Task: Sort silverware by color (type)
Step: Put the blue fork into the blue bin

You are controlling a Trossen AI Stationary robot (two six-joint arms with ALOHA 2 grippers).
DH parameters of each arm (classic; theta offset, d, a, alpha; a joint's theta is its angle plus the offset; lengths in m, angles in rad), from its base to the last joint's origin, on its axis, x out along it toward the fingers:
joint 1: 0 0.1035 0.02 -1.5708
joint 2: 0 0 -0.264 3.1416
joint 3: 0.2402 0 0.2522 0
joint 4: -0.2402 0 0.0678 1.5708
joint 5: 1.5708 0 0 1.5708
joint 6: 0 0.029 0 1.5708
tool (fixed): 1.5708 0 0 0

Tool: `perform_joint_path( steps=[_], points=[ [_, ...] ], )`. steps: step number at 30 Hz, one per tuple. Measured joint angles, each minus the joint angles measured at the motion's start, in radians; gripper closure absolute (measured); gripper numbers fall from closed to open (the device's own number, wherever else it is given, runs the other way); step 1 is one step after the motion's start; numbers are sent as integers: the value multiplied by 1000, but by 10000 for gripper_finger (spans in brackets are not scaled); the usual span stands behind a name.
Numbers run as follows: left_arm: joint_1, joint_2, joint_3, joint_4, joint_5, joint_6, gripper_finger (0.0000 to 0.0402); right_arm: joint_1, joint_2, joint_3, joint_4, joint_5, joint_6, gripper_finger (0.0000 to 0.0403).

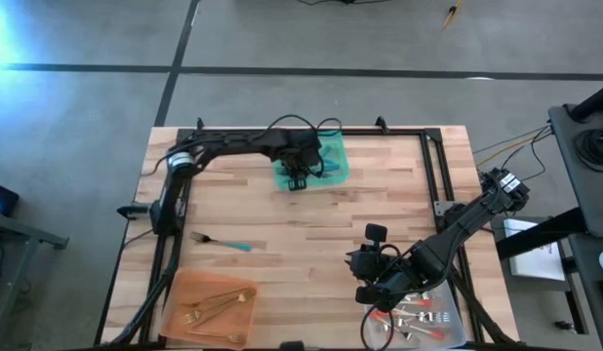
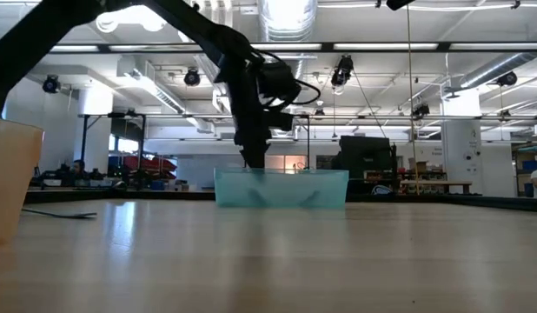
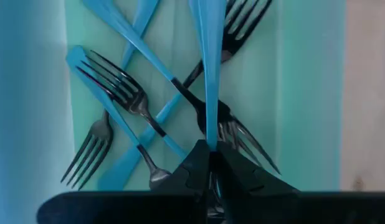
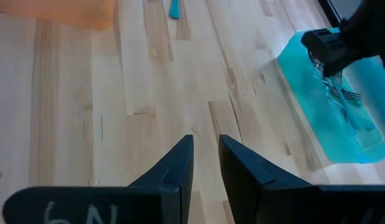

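Note:
My left gripper [image 1: 298,181] hangs over the teal tray [image 1: 333,164] at the table's far middle, shut on a teal-handled utensil [image 3: 208,68]. Several teal-handled forks [image 3: 127,93] lie crossed on the tray's floor [image 3: 267,74]. One more teal-handled fork [image 1: 221,241] lies flat on the wood toward the left. My right gripper [image 4: 205,155] waits above bare wood near the right front, open by a narrow gap with nothing between its fingers. My left gripper pinches the utensil between its two shut fingers at the near end of the visible teal handle [image 3: 209,140]. The fingers come steeply from above. The handle runs on past the fingertips over the tray's floor. The gripper hides the utensil's other end.
An orange tray [image 1: 184,292] with gold forks [image 1: 216,304] sits at the near left. A clear tray [image 1: 460,330] with red-handled pieces [image 1: 419,317] lies at the near right under my right arm. A dark frame [image 1: 433,166] edges the table; bare wood lies in the middle.

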State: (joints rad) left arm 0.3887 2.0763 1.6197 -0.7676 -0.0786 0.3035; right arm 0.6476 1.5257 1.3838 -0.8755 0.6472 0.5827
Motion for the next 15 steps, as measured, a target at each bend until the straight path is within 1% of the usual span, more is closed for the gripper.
perform_joint_path(
  steps=[4, 9, 12, 15],
  points=[
    [8, 34, 46, -15, 13, 18, 395, 0, 0, 0, 0, 0, 0, 335],
    [10, 37, 56, -18, 13, 7, 393, 0, 0, 0, 0, 0, 0, 335],
    [16, 37, 56, -18, 18, -21, 374, 0, 0, 0, 1, 0, 0, 335],
    [22, 37, 56, -19, 54, -37, 347, 0, 0, 0, 2, 0, 0, 335]
  ],
)
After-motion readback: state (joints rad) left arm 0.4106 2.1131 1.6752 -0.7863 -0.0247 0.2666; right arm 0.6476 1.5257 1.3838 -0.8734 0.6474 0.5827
